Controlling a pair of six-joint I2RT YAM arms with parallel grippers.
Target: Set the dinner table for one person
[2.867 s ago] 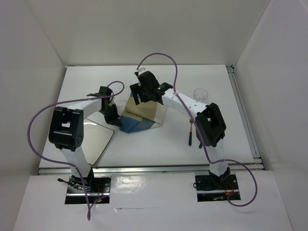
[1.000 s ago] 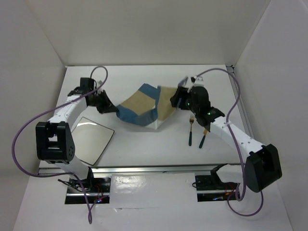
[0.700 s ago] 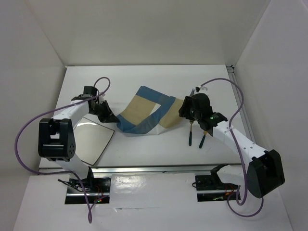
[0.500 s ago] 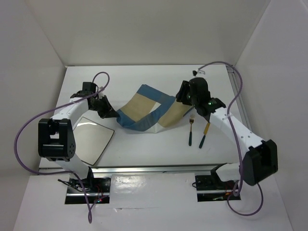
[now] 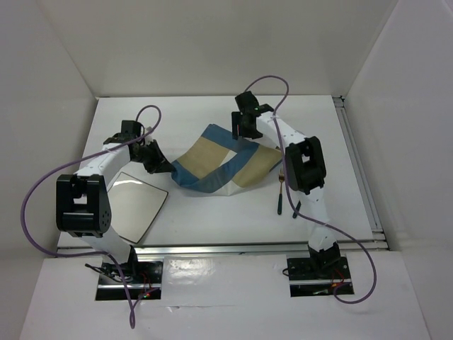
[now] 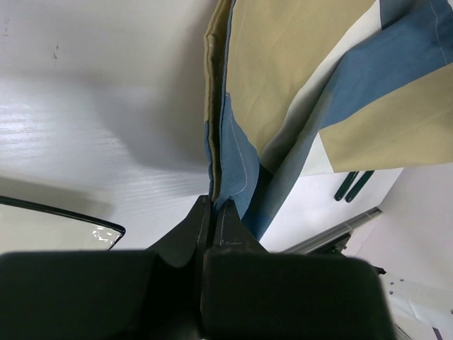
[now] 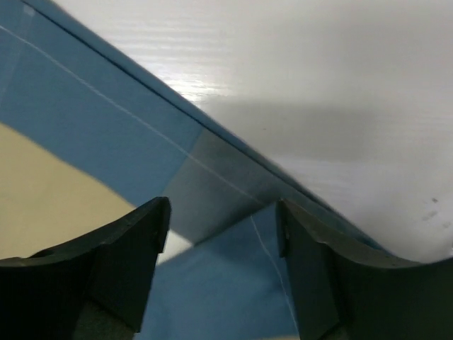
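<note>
Left gripper (image 6: 214,212) clamped on placemat (image 5: 216,163) hem. Right gripper (image 7: 223,219) spread wide over far blue corner, perhaps not touching. Cloth limp, light; grip edges. Dinner table (image 5: 212,209) beneath: rigid, slick.

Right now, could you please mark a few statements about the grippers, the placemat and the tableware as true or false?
1. The left gripper is shut on an edge of the placemat. True.
2. The right gripper is clamped on the placemat. False: its fingers stand apart over the blue border.
3. The placemat lies flat. False: it is folded and rumpled, with one edge held up.
4. The plate sits on the placemat. False: it rests on the bare dinner table, left of the cloth.
5. The fork lies on the dinner table to the right of the placemat. True.
</note>
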